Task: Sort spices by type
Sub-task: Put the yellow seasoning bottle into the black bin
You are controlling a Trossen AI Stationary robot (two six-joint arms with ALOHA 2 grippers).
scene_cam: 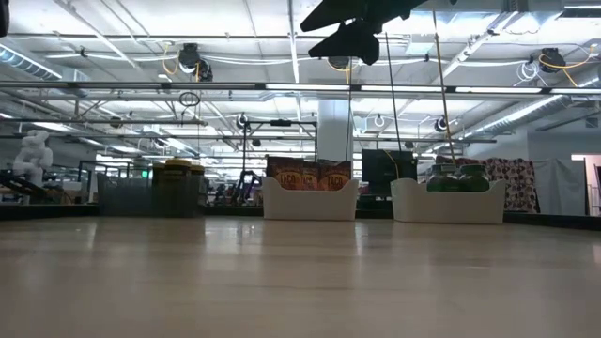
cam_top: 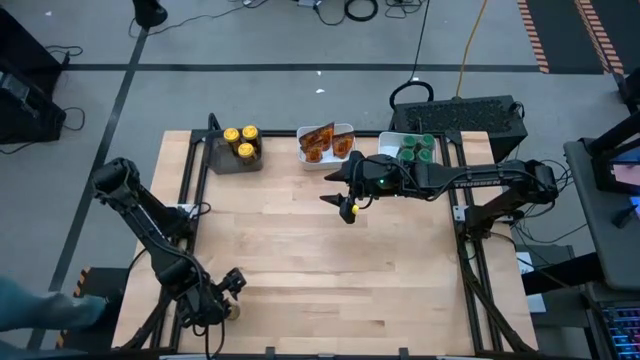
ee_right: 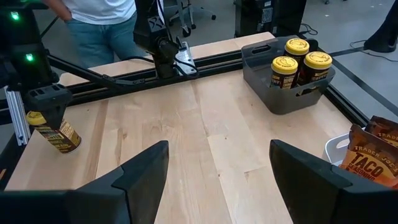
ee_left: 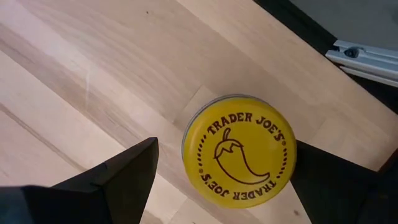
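A yellow-lidded jar [ee_left: 239,149] sits between the fingers of my left gripper [cam_top: 235,298] near the table's near-left corner. The right wrist view shows this jar [ee_right: 56,134] under that gripper. Three more yellow-lidded jars [cam_top: 241,140] stand in a grey tray [cam_top: 222,158] at the far edge. Orange-brown packets [cam_top: 325,140] stand in a white tray [cam_top: 330,160] beside it. Green-lidded jars [cam_top: 417,148] fill another white tray [cam_top: 388,140]. My right gripper [cam_top: 348,207] hovers open and empty above the table's middle, high in the low view [scene_cam: 352,38]. My left gripper is open, with the yellow-lidded jar not yet held between its two fingers, which stand on either side just below the lid [ee_left: 239,149]. The fingers [ee_left: 118,180] come from above at a slant. The jar is upright; whether its base touches the table I cannot tell.
The three trays line the far edge: grey [scene_cam: 150,192], white with packets [scene_cam: 310,199], white with green jars [scene_cam: 448,202]. Bare wood [cam_top: 330,270] lies between them and the near edge. A person [ee_right: 93,18] stands beyond the table's left side.
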